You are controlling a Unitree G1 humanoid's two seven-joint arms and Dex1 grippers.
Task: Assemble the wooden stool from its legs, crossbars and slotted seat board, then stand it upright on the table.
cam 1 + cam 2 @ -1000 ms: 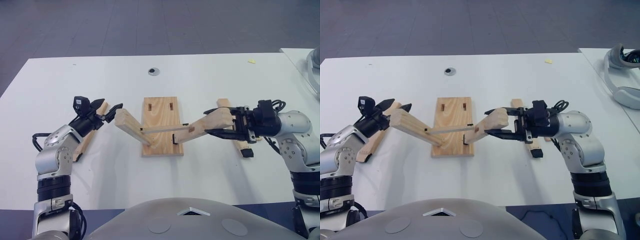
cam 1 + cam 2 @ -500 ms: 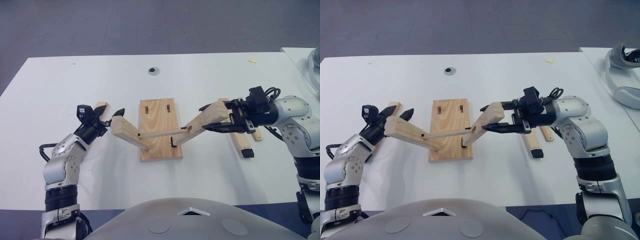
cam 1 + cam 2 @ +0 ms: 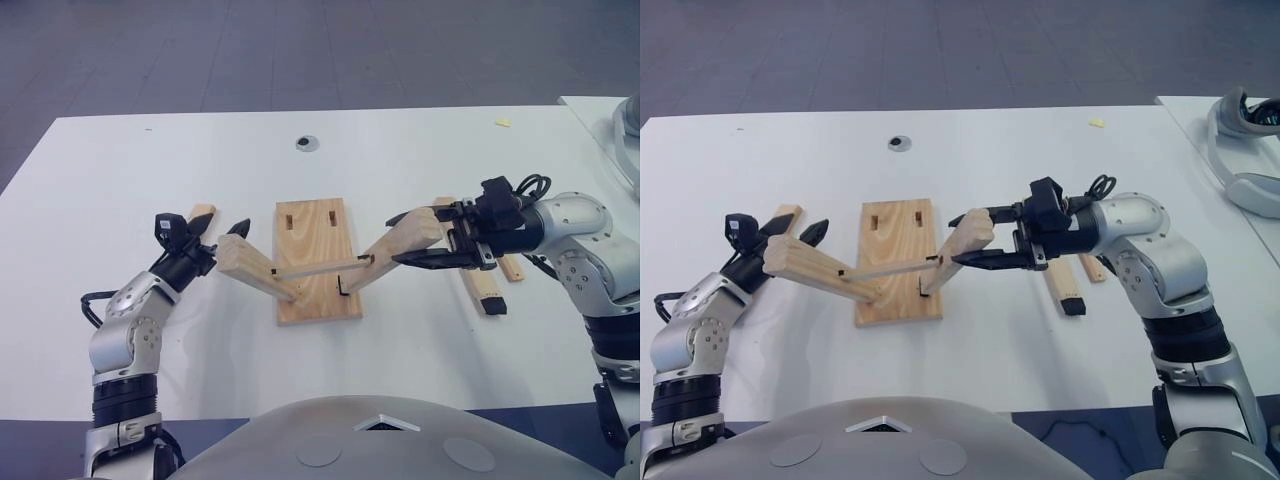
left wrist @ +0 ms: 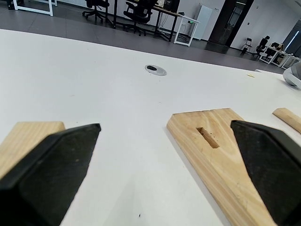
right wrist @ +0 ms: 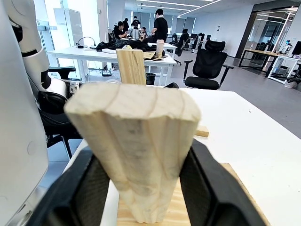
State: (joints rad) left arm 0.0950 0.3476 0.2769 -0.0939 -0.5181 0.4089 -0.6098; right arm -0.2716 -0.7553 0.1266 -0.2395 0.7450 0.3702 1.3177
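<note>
The slotted seat board (image 3: 312, 228) lies flat at the table's middle. Over it stand two slanted wooden legs, joined by a thin crossbar (image 3: 322, 267). Their lower ends meet the board. My right gripper (image 3: 428, 240) is shut on the upper end of the right leg (image 3: 392, 250), which sits between its fingers (image 5: 214, 188) in the right wrist view. My left gripper (image 3: 222, 240) is open right by the upper end of the left leg (image 3: 255, 270). Between its fingers (image 4: 51, 162) I see table and board (image 4: 211, 141), no wood.
A spare leg with a black end (image 3: 480, 282) and a short wooden strip (image 3: 510, 268) lie on the table under my right arm. Another wooden piece (image 3: 203, 213) lies by my left gripper. A cable hole (image 3: 307, 143) sits at the back, a white headset (image 3: 1245, 150) far right.
My right gripper has carried its leg leftward, closer over the board, and the joined legs shifted with it. My left gripper has drawn nearer to me, still open beside the left leg.
</note>
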